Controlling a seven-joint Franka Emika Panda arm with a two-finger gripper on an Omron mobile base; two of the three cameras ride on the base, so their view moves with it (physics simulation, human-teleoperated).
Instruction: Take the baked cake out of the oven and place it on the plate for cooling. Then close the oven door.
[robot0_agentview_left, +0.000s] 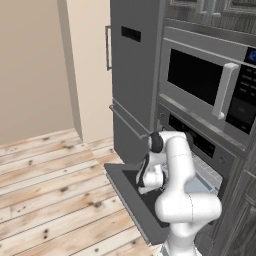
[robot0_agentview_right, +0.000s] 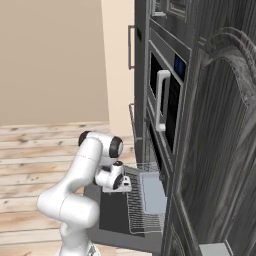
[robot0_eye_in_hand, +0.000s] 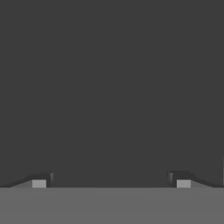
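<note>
The oven door (robot0_agentview_left: 131, 200) lay dropped open before the oven (robot0_agentview_left: 200, 150), a wire rack (robot0_agentview_right: 142, 200) drawn out above it. The microwave (robot0_agentview_left: 210, 87) sat directly over the oven, and the arm's gripper (robot0_eye_in_hand: 111, 181) hung low over the door.

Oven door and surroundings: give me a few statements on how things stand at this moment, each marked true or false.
1. The oven door is folded down open. True.
2. A wire rack is pulled out over the open door. True.
3. The microwave sits below the oven. False: it sits above it.
4. The tool is clamped on a cake. False: its fingers stand wide apart with nothing between them.
5. The microwave door is open. False: it is shut.
</note>
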